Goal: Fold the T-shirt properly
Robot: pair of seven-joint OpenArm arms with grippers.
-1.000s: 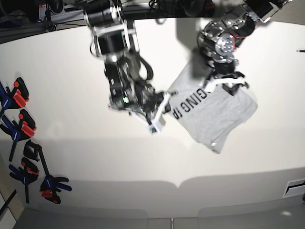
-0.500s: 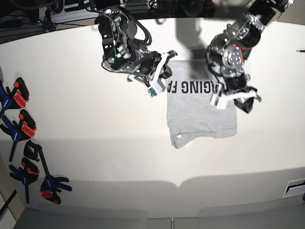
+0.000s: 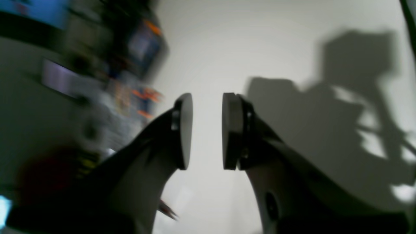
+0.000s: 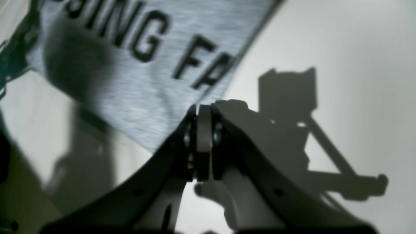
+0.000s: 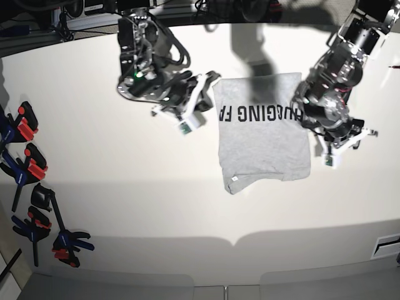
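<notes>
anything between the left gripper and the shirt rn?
Nothing. In the base view only bare table separates the left gripper from the T-shirt edge; its jaws are open and empty in the left wrist view.

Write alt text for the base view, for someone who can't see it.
A grey T-shirt with black lettering lies folded into a rough rectangle on a white table, between two robot arms. The right tool sits at the shirt's upper corner, the left tool just off its opposite edge. Blue, red and black clamps line the table's side.
</notes>
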